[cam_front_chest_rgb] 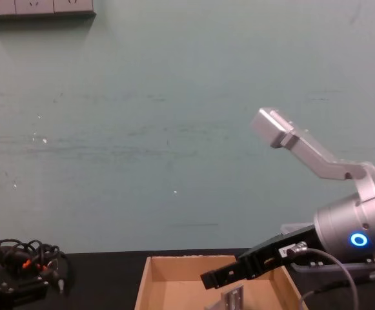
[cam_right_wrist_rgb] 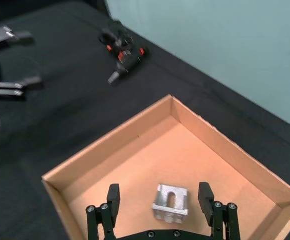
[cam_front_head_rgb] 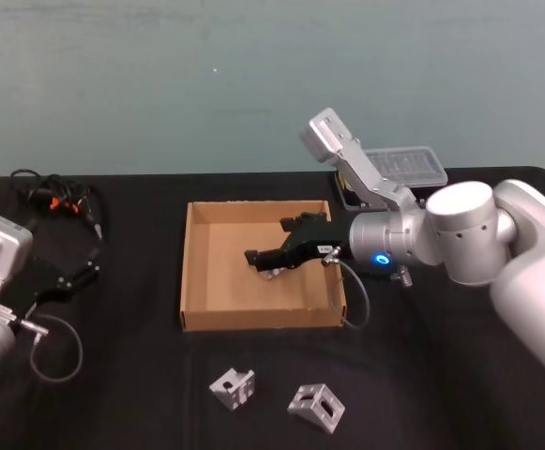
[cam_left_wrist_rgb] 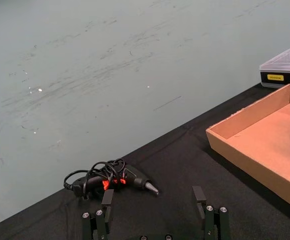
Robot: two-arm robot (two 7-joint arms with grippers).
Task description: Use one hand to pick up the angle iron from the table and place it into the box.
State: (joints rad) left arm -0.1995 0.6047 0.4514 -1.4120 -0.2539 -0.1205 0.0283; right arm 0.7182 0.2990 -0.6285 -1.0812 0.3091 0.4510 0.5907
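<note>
One silver angle iron lies on the floor of the tan cardboard box, in the gap between my right gripper's fingers, touching neither. My right gripper hovers open just above it, inside the box near its middle. From the chest the same angle iron shows just below the gripper. Two more angle irons rest on the black table in front of the box. My left gripper is open and idle at the far left.
A black case with a clear lid stands behind the box's far right corner. A black and red tool with a coiled cable lies at the back left. Bare black tabletop surrounds the two loose angle irons.
</note>
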